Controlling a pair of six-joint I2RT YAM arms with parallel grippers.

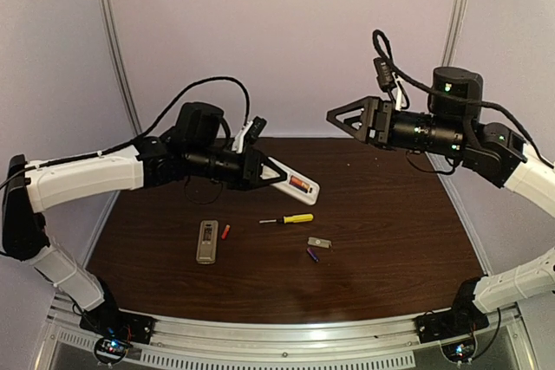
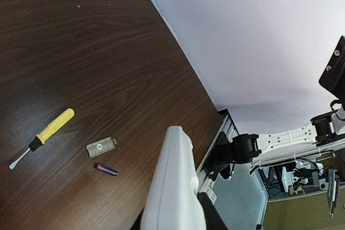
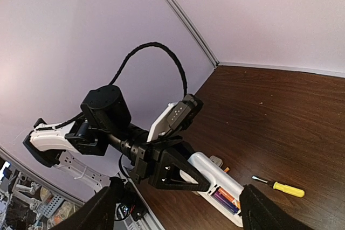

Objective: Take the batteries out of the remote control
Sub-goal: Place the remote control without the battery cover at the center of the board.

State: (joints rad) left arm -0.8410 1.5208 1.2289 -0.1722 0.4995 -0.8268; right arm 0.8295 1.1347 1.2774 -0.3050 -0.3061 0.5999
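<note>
Dark wooden table (image 1: 390, 214), pale walls all round. Down at the near side, a loose purple battery (image 1: 312, 254) is lying flat on the wood, and just beyond it sits the cover plate (image 1: 319, 242), close by but not touching. Off to the left, the grey remote (image 1: 206, 241) lies lengthwise on the table, with the red battery (image 1: 225, 231) just beside its far right corner. Whether the two touch, I can't tell. A little farther back is the screwdriver (image 1: 290, 219), flat on the wood, yellow handle to the right.

Above all that, the left gripper (image 1: 276, 172) is clamped on the white remote (image 1: 310, 188), holding it off the table, its free end slanting down to the right. The right wrist view looks straight into its open bay: the orange battery (image 1: 300, 184) is seated in there, and a second purple battery (image 3: 222, 202) lies right alongside it.

Farthest back, the right gripper (image 1: 332, 115) hangs high over the far edge of the table, well apart from everything, pointing left. Its fingers (image 3: 99, 211) are spread wide with nothing between them.
</note>
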